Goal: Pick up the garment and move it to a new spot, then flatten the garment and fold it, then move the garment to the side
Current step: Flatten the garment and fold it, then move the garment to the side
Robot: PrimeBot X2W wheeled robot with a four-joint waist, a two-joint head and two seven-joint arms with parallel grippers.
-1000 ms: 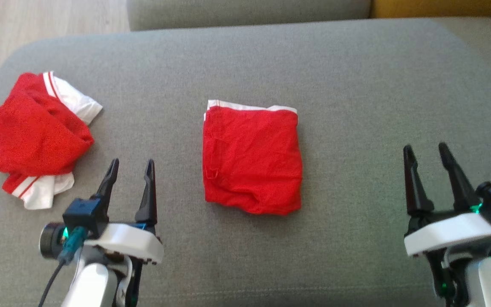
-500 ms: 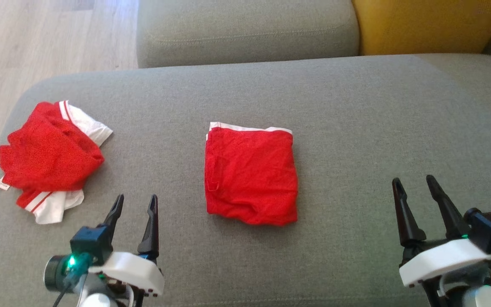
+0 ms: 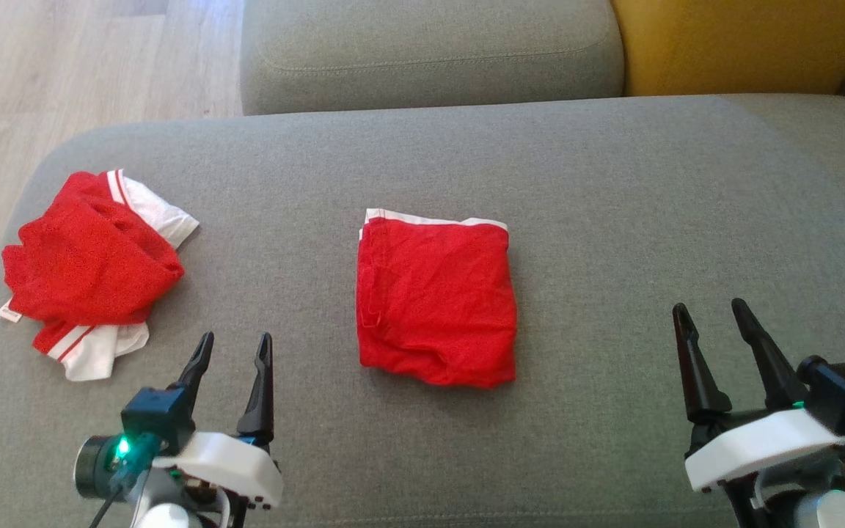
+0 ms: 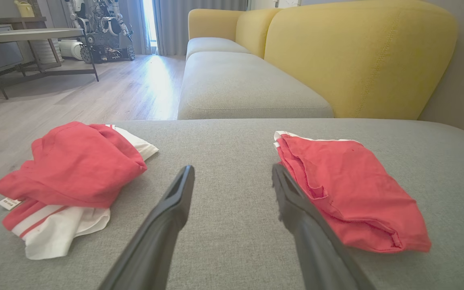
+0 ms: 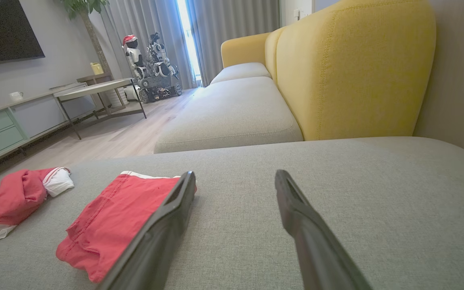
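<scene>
Garment [image 3: 436, 301], head view: red, folded to a rough square with a white band along its far edge. It lies flat in the middle of the grey sofa cushion [image 3: 613, 220]. My left hand [image 3: 235, 345] sits near-left of it, and my right hand [image 3: 708, 308] is near-right and well apart. Both are spread wide and hold nothing. A crumpled red-and-white pile [image 3: 89, 271] lies at the left end, clear of the garment.

Left wrist view: the garment is just right of my fingers, with stacked layers showing along its left edge. There's no contact.

Right wrist view: the garment is left of the fingers, and its near corner bulges a bit.

My read is thin, light, floppy cloth, not fragile. Lifted by one corner, the fold would likely slump open. I'd pinch through all layers at the left and right edges, one hand each. Catching only the top layer risks unfolding it.
</scene>
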